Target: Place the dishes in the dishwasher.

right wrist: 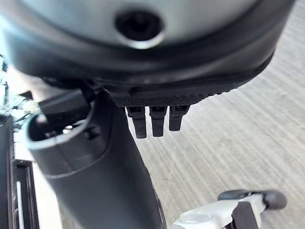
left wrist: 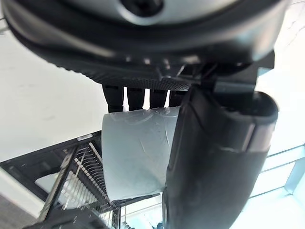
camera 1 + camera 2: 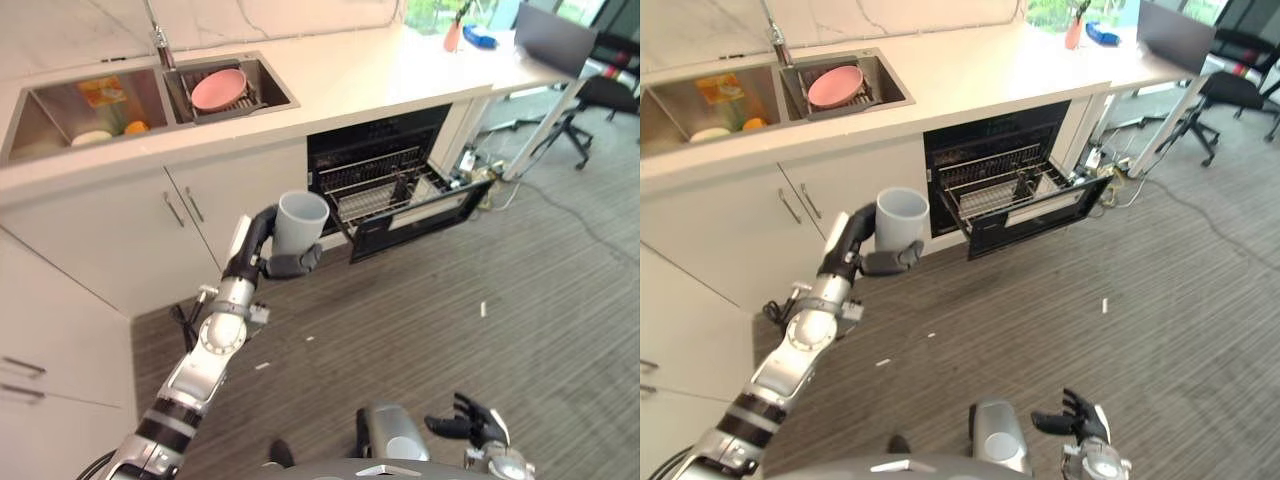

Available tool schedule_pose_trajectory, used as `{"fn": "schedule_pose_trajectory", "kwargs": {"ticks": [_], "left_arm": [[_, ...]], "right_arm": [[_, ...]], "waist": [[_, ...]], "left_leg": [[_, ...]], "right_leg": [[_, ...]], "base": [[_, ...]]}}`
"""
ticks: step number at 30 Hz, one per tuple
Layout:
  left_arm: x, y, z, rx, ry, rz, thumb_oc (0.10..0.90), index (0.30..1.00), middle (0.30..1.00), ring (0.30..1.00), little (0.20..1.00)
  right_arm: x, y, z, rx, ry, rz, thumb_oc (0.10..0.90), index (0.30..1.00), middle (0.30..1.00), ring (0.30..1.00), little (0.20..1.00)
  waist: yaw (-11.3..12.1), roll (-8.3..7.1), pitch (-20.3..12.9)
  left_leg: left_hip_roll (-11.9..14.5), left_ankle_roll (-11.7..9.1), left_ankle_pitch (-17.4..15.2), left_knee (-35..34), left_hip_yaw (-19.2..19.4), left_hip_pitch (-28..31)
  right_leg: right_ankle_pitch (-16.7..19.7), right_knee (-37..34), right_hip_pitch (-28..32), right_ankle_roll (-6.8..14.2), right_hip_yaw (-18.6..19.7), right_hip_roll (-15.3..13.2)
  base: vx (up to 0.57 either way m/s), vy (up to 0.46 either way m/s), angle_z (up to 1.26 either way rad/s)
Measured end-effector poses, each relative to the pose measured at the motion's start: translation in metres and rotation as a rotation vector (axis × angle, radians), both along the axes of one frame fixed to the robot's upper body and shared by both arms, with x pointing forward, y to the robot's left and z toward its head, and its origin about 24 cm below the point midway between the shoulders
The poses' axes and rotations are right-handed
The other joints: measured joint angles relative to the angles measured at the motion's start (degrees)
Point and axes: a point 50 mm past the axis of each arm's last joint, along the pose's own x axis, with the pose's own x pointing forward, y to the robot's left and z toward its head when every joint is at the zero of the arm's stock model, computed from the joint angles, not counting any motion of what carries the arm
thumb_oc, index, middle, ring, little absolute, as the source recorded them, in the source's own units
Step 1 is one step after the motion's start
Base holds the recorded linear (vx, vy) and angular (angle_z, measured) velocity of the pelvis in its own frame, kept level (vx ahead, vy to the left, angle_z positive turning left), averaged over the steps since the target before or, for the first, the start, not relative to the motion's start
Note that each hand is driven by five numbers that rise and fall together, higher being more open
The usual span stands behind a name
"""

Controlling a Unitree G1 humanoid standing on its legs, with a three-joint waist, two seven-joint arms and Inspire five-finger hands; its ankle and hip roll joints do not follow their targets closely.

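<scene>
My left hand (image 3: pixel 272 258) is shut on a pale grey cup (image 3: pixel 300 222), held upright in front of the white cabinet doors, left of the dishwasher. In the left wrist view the cup (image 2: pixel 136 152) sits between the fingers and the thumb (image 2: pixel 209 157). The dishwasher (image 3: pixel 378 160) stands open under the counter, its lower wire rack (image 3: pixel 385 193) pulled out over the lowered door (image 3: pixel 420 215). A pink bowl (image 3: pixel 218 89) rests in the right basin of the sink (image 3: pixel 270 80). My right hand (image 3: pixel 470 420) hangs low over the carpet with relaxed fingers (image 1: pixel 152 121), empty.
The left sink basin holds a white dish (image 3: pixel 91 138) and an orange item (image 3: pixel 136 127). A faucet (image 3: pixel 160 40) rises behind the sink. An office chair (image 3: pixel 600 95) and a desk (image 3: pixel 530 60) stand at the far right. Grey carpet (image 3: pixel 480 300) lies before the dishwasher.
</scene>
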Motion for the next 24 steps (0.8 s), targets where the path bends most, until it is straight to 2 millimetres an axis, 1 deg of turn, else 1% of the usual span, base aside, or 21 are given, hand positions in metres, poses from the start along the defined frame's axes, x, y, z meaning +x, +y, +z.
{"fn": "schedule_pose_trajectory", "kwargs": {"ticks": [1,2,3,4,5,6,8,9,10,11,12,14,15,16,17,18,19,20,21,23,24], "left_arm": [[0.004,0.002,0.014,-0.017,-0.066,0.024,0.4,0.3,0.3,0.3,0.3],[0.005,0.002,0.016,-0.011,-0.079,0.027,0.4,0.3,0.3,0.3,0.3],[0.004,0.0,0.016,-0.004,-0.087,0.032,0.4,0.3,0.3,0.3,0.3],[0.002,-0.001,0.011,-0.006,-0.07,0.042,0.4,0.3,0.3,0.3,0.3],[0.002,-0.001,0.011,-0.006,-0.07,0.042,0.4,0.3,0.3,0.3,0.3],[-0.002,0.001,-0.003,0.014,-0.022,0.066,0.4,0.3,0.3,0.3,0.3],[-0.004,0.0,-0.015,0.004,0.027,0.079,0.4,0.3,0.3,0.3,0.3],[-0.006,0.001,-0.018,0.006,0.038,0.083,0.4,0.3,0.3,0.3,0.3],[-0.006,0.001,-0.018,0.006,0.038,0.083,0.4,0.3,0.3,0.3,0.3],[-0.005,0.0,-0.015,0.009,0.029,0.076,0.4,0.3,0.3,0.3,0.3],[-0.001,-0.001,-0.01,0.007,0.008,0.073,0.4,0.3,0.3,0.3,0.3],[-0.001,0.0,-0.007,0.002,-0.017,0.091,0.4,0.3,0.3,0.3,0.3],[0.001,0.001,-0.004,0.007,-0.026,0.089,0.4,0.3,0.3,0.3,0.3],[0.001,-0.002,-0.005,0.008,-0.025,0.078,0.4,0.3,0.3,0.3,0.3],[0.001,-0.002,-0.005,0.008,-0.025,0.078,0.4,0.3,0.3,0.3,0.3],[-0.001,-0.006,-0.009,0.008,-0.014,0.071,0.4,0.3,0.3,0.3,0.3],[-0.002,-0.018,-0.011,0.004,-0.002,0.027,0.4,0.3,0.3,0.3,0.3],[-0.002,-0.018,-0.011,0.004,-0.002,0.027,0.4,0.3,0.3,0.3,0.3],[-0.004,-0.026,-0.013,0.007,0.0,-0.002,0.4,0.3,0.3,0.3,0.3],[0.0,-0.026,-0.007,0.07,-0.033,-0.015,0.4,0.3,0.3,0.3,0.3],[0.003,-0.028,0.001,0.064,-0.067,-0.019,0.4,0.3,0.3,0.3,0.3]], "right_arm": [[0.025,-0.007,0.036,-0.011,-0.245,-0.041,0.8,0.9,0.9,0.9,0.9],[0.03,-0.01,0.044,-0.02,-0.293,-0.052,0.8,0.9,0.9,0.9,0.9],[0.036,-0.017,0.055,-0.028,-0.35,-0.094,0.8,0.9,0.9,0.9,0.9],[0.037,-0.021,0.062,-0.036,-0.388,-0.123,0.8,0.9,0.9,0.9,0.9],[0.037,-0.021,0.062,-0.036,-0.388,-0.123,0.8,0.9,0.9,0.9,0.9],[0.046,-0.025,0.084,-0.055,-0.489,-0.102,0.8,0.9,0.9,0.9,0.9],[0.062,-0.022,0.104,-0.043,-0.589,-0.067,0.8,0.9,0.9,0.9,0.9],[0.069,-0.017,0.116,-0.032,-0.653,-0.04,0.8,0.9,0.9,0.9,0.9],[0.069,-0.017,0.116,-0.032,-0.653,-0.04,0.8,0.9,0.9,0.9,0.9],[0.078,-0.013,0.131,-0.021,-0.74,-0.014,0.8,0.9,0.9,0.9,0.9],[0.086,-0.005,0.156,-0.012,-0.839,0.05,0.8,0.9,0.9,0.9,0.9],[0.097,0.009,0.178,-0.012,-0.929,0.162,0.8,0.9,0.9,0.9,0.9],[0.107,0.024,0.192,0.007,-0.981,0.246,0.8,0.9,0.9,0.9,0.9],[0.109,0.033,0.199,0.025,-1.02,0.285,0.8,0.9,0.9,0.9,0.9],[0.109,0.033,0.199,0.025,-1.02,0.285,0.8,0.9,0.9,0.9,0.9],[0.114,0.045,0.205,0.05,-1.05,0.333,0.8,0.9,0.9,0.9,0.9],[0.111,0.052,0.207,0.066,-1.057,0.382,0.8,0.9,0.9,0.9,0.9],[0.111,0.052,0.207,0.066,-1.057,0.382,0.8,0.9,0.9,0.9,0.9],[0.101,0.053,0.207,0.065,-1.049,0.412,0.8,0.9,0.9,0.9,0.9],[0.098,0.06,0.211,0.097,-1.068,0.448,0.8,0.9,0.9,0.9,0.9],[0.098,0.062,0.219,0.138,-1.115,0.433,0.8,0.9,0.9,0.9,0.9]], "waist": [[-1.89,2.56,0.68],[-2.06,2.42,0.57],[-3.1,1.77,0.3],[-2.06,1.77,-0.84],[-2.06,1.77,-0.84],[-1.42,1.47,-2.4],[-0.12,2.77,-2.9],[0.56,2.47,-2.96],[0.56,2.47,-2.96],[-0.05,2.2,-2.87],[0.53,0.24,-2.42],[2.07,-2.11,-2.24],[2.07,-4.15,-1.81],[2.03,-4.58,-1.71],[2.03,-4.58,-1.71],[3.0,-4.4,-1.68],[2.53,-3.67,-1.74],[2.53,-3.67,-1.74],[1.96,-1.99,-2.07],[0.65,-1.86,-3.58],[0.43,-0.59,-3.75]], "left_leg": [[-1.92,-3.69,-2.67,0.27,0.34,1.77],[-2.67,-3.8,-3.7,0.33,0.3,2.86],[-3.25,-4.39,-6.39,0.31,0.31,5.74],[-3.75,-5.09,-7.14,0.36,1.11,6.57],[-3.75,-5.09,-7.14,0.36,1.11,6.57],[-4.03,-7.06,-8.87,0.68,1.74,10.39],[-1.95,-7.72,-9.04,7.12,2.5,9.73],[-0.75,-9.75,-11.03,9.39,4.14,9.41],[-0.75,-9.75,-11.03,9.39,4.14,9.41],[0.9,-11.66,-9.81,11.22,4.91,7.73],[5.25,-16.18,-7.13,32.76,4.76,-0.86],[5.87,-17.27,-7.77,38.78,1.53,-6.72],[6.18,-15.29,-9.82,32.42,1.15,-9.12],[6.4,-12.74,-9.56,23.51,1.67,-8.87],[6.4,-12.74,-9.56,23.51,1.67,-8.87],[5.3,-9.32,-6.98,12.98,-1.25,-8.25],[4.6,-6.85,-0.33,11.43,-0.79,-11.62],[4.6,-6.85,-0.33,11.43,-0.79,-11.62],[4.49,-4.01,5.26,10.69,1.24,-13.12],[2.68,-3.23,4.34,4.67,3.83,-9.19],[1.83,-3.14,4.43,0.96,3.61,-7.52]], "right_leg": [[0.57,-17.12,-1.06,-1.02,1.2,3.7],[1.7,-21.51,-0.73,-2.08,1.18,4.87],[4.98,-25.9,0.7,-4.55,-4.66,4.98],[6.83,-29.52,2.32,-6.24,-9.26,4.87],[6.83,-29.52,2.32,-6.24,-9.26,4.87],[12.54,-32.11,5.57,-17.17,-8.17,6.14],[12.33,-36.77,10.17,-18.02,-5.77,9.5],[12.74,-39.61,13.14,-18.08,-4.65,10.36],[12.74,-39.61,13.14,-18.08,-4.65,10.36],[11.13,-40.41,15.19,-17.37,-3.58,10.81],[9.87,-42.04,18.46,-17.66,-2.03,11.05],[9.9,-42.42,19.37,-17.49,1.63,10.69],[9.6,-43.41,20.97,-16.92,3.14,10.76],[9.44,-44.38,22.4,-16.67,3.77,11.21],[9.44,-44.38,22.4,-16.67,3.77,11.21],[9.12,-44.3,23.6,-16.15,6.37,12.16],[7.92,-44.67,25.63,-14.48,6.95,12.76],[7.92,-44.67,25.63,-14.48,6.95,12.76],[6.67,-44.94,27.34,-12.63,5.52,13.75],[6.06,-46.86,28.56,-12.19,5.21,12.65],[6.0,-47.25,28.77,-12.27,6.06,12.66]], "base": [[0.27,0.002,-0.02],[0.32,0.001,0.27],[0.39,-0.021,0.2],[0.12,-0.023,0.18],[0.26,-0.029,-0.19],[0.23,-0.037,-0.14],[0.2,-0.076,-0.55],[0.13,-0.086,-0.59],[0.14,-0.137,-0.25],[0.08,-0.073,-0.13],[0.11,-0.068,-0.35],[0.23,0.096,-0.81],[0.24,0.146,-0.77],[0.16,0.089,-0.45],[0.02,0.029,-0.69],[0.06,0.046,-0.98],[0.06,0.046,-0.98],[0.13,0.083,-0.51],[0.17,0.107,-0.25],[0.13,0.089,-0.48],[0.05,0.037,-0.35]]}}
